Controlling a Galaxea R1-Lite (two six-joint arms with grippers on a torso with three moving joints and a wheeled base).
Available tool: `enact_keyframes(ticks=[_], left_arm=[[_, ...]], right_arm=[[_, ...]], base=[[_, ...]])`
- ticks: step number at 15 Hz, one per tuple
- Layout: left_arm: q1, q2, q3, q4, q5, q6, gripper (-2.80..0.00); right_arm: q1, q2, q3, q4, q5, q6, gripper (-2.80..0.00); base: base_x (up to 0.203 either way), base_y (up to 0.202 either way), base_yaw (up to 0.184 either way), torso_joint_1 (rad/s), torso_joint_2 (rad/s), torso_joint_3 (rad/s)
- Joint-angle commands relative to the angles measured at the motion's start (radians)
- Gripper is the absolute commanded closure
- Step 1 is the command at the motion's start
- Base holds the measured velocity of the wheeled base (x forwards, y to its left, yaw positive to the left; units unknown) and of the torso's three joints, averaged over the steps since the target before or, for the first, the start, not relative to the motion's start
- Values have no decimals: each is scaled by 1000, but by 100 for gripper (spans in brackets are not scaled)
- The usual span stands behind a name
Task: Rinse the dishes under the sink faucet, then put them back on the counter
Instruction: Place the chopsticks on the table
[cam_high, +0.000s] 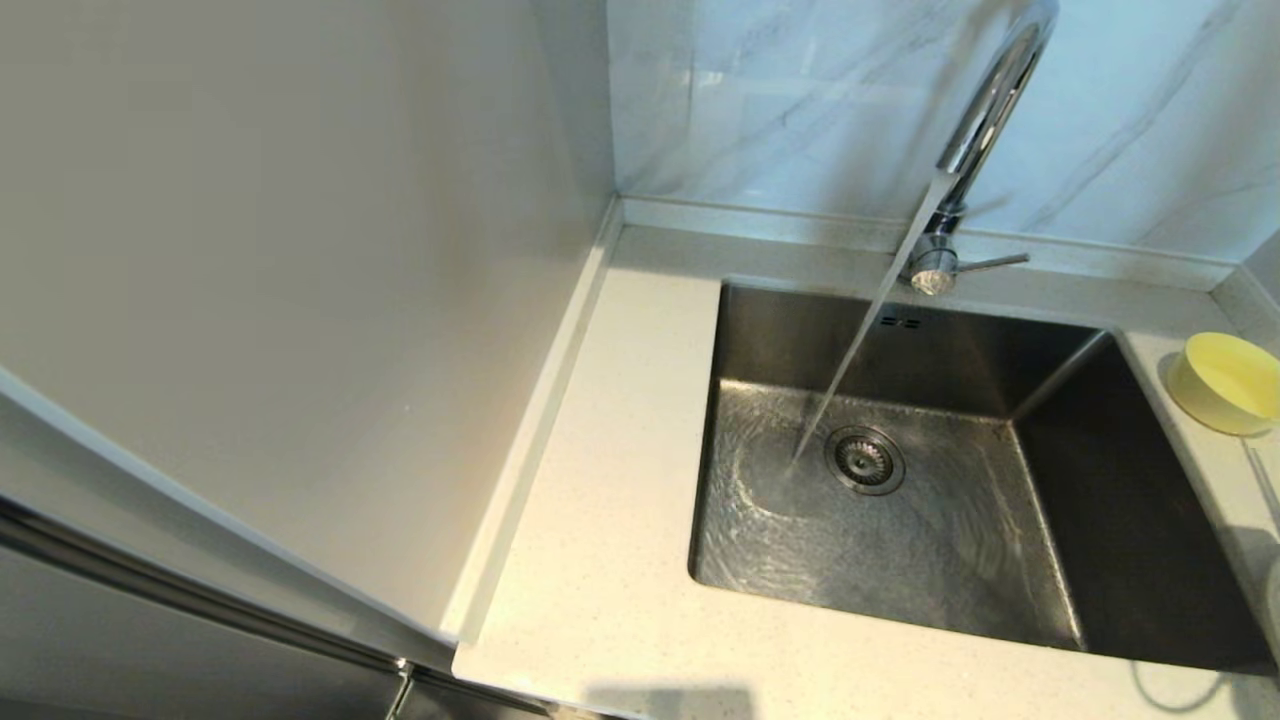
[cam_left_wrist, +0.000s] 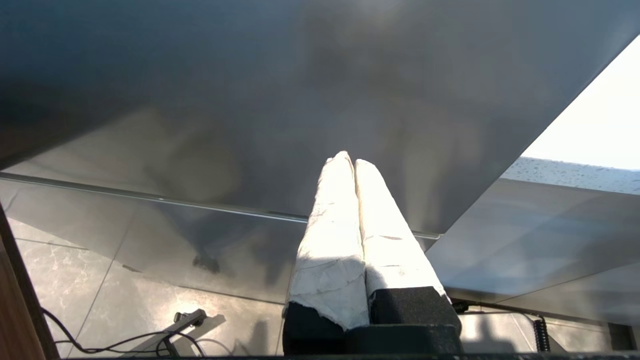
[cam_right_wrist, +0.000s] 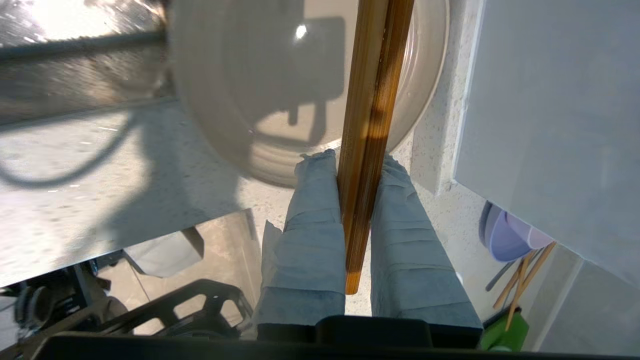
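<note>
In the right wrist view my right gripper (cam_right_wrist: 356, 161) is shut on the brown wooden chopsticks (cam_right_wrist: 372, 100), which run lengthwise between its padded fingers. It hovers above the counter (cam_right_wrist: 125, 190) beside the cream-white plate (cam_right_wrist: 250, 85). The head view shows neither arm. Water streams from the chrome faucet (cam_high: 985, 130) into the steel sink (cam_high: 880, 540), landing beside the drain strainer (cam_high: 865, 460). The pale-yellow bowl (cam_high: 1228, 382) rests on the counter (cam_high: 610, 520) at the sink's far right. My left gripper (cam_left_wrist: 348, 159) is shut and empty, parked low beside a grey panel.
A tall pale cabinet side (cam_high: 300, 300) stands along the counter's left. The marble wall (cam_high: 800, 100) rises behind the faucet. Beside the plate a grey panel (cam_right_wrist: 550, 125) stands, with purple bowls (cam_right_wrist: 505, 232) and more chopsticks below it.
</note>
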Motion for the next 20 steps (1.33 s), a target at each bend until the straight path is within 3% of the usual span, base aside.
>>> enact_keyframes(ticks=[1,7,13,20], left_arm=[[0,0,0,0,0,0,0],[0,0,0,0,0,0,0],[0,0,0,0,0,0,0],[0,0,0,0,0,0,0]], right_arm=[[-33,12,79,-43,-1,-9,0],[-87,14,264,-145,1,-20,0],[-103,68,344,-273,4,-13,0],[-139,124,357,-315,13,-14,0]], base=[[0,0,0,0,0,0],[0,0,0,0,0,0],[0,0,0,0,0,0],[0,0,0,0,0,0]])
